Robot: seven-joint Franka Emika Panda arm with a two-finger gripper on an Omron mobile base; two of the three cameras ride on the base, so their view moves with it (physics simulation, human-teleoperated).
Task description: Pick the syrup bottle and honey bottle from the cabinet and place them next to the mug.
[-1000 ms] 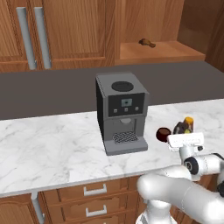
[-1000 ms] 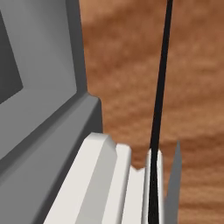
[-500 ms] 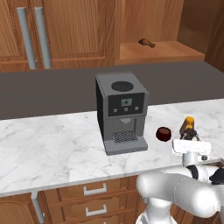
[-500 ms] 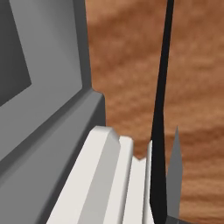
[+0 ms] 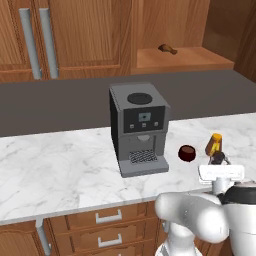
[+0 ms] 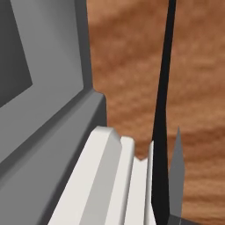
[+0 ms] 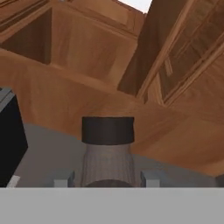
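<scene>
The syrup bottle stands upright between my finger tips; its ribbed grey neck and black cap rise in the hand view. My gripper is shut on it. From the left base view, the gripper hangs low over the counter's front right, with the syrup bottle's dark top showing above the white hand. The amber honey bottle stands on the marble just behind it. The dark maroon mug sits to their left. The cabinet is the open wooden recess at the upper right.
A grey coffee machine stands on the white marble counter left of the mug. A small brown item lies on the cabinet floor. Closed doors with long grey handles fill the upper left. Drawers run under the counter edge.
My gripper has moved down and toward the counter's front right with the syrup bottle in it. The honey bottle now shows more fully behind it.
</scene>
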